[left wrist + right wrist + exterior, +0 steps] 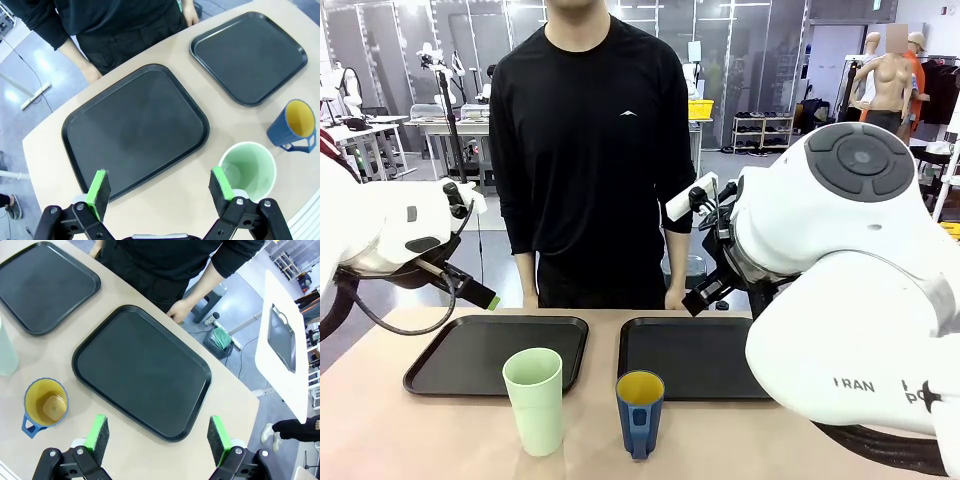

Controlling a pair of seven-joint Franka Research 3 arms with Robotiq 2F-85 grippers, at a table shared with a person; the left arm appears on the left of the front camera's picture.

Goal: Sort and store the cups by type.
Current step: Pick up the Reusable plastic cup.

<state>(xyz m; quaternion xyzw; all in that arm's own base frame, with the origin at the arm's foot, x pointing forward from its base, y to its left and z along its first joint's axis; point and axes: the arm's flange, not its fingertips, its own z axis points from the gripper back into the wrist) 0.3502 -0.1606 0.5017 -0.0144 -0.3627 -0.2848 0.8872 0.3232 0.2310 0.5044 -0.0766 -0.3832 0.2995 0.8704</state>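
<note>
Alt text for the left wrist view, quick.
The left gripper hangs open above the table, one green pad in line with an upright mint-green tumbler; a blue cup with yellow inside stands beside it. Beyond lie a near black tray and a far black tray, toward the person.

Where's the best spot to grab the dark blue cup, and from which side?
Probably the round body of the dark blue cup, from above: it stands upright with free space either side. Its handle faces the robot, so close across the sides, clear of it.

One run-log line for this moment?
left gripper: open, empty | right gripper: open, empty | mint tumbler: table, by left tray | blue cup: table, by right tray
</note>
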